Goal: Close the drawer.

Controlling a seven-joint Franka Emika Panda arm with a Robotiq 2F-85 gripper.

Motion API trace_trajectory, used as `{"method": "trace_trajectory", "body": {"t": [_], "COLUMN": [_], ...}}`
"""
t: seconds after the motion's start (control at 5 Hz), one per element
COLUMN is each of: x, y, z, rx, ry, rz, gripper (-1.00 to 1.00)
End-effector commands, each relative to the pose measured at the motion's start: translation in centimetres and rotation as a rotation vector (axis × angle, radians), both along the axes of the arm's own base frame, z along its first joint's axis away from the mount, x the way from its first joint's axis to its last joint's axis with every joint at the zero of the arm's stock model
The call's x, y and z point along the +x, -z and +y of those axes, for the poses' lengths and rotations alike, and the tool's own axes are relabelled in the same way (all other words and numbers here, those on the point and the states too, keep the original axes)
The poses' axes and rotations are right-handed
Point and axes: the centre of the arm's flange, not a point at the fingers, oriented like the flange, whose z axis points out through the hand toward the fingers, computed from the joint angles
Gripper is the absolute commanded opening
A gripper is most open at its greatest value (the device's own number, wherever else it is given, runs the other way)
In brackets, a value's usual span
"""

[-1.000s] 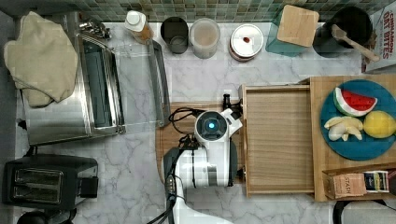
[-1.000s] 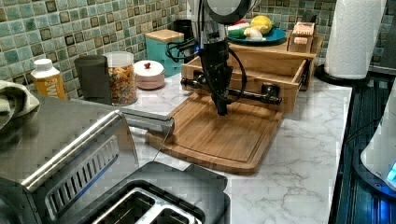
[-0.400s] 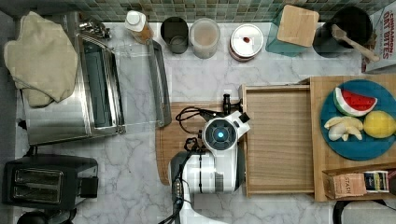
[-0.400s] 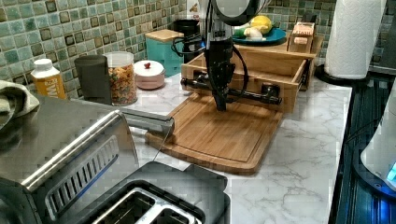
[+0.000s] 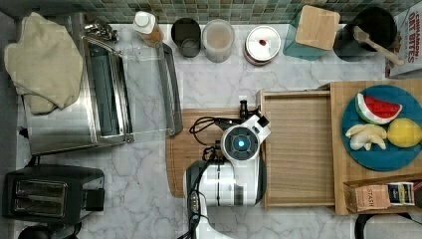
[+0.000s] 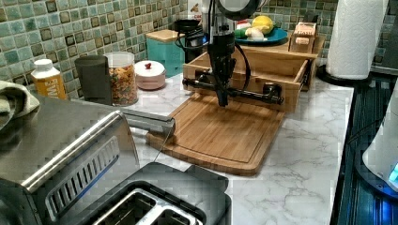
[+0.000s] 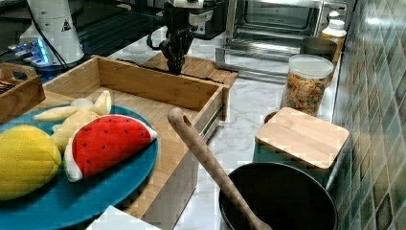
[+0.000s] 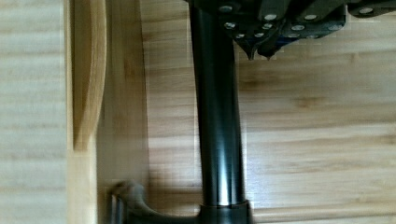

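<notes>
Drawer is standing open while the pincer, fingers pressed together, is nearing its handle, ready to push.

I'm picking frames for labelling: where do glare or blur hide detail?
Wrist view: a bright streak runs down the dark handle, with soft wood grain around it. Top view: the oven's glass door looks hazy. Right view: the watermelon slice up close looks soft.

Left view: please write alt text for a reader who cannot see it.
The robot arm's black tool hangs just in front of the dark bar handle of an open pale wooden drawer, above a darker rounded-corner wooden cutting board on a marble counter.
</notes>
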Motion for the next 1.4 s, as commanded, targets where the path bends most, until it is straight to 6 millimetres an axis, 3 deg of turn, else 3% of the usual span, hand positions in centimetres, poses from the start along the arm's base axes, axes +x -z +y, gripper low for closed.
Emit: {"method": "trace_trajectory", "body": {"t": [0.2, 0.4, 0.6, 0.8, 1.0, 1.4], "x": [4.4, 4.4, 3.4, 1.9, 0.6, 0.6], "y": [-6.5, -8.1, -9.6, -10.5, -11.5, -11.5], "z": [-22.8, -29.1, -32.6, -32.8, -31.4, -31.4], "rx": [-0.058, -0.079, -0.100, -0.141, -0.151, -0.151], "ry": [0.196, 0.201, 0.175, 0.217, 0.251, 0.251], "rz": [-0.136, -0.151, -0.172, -0.164, -0.086, -0.086], "gripper": [-1.00, -1.00, -1.00, -1.00, -1.00, -1.00]}}
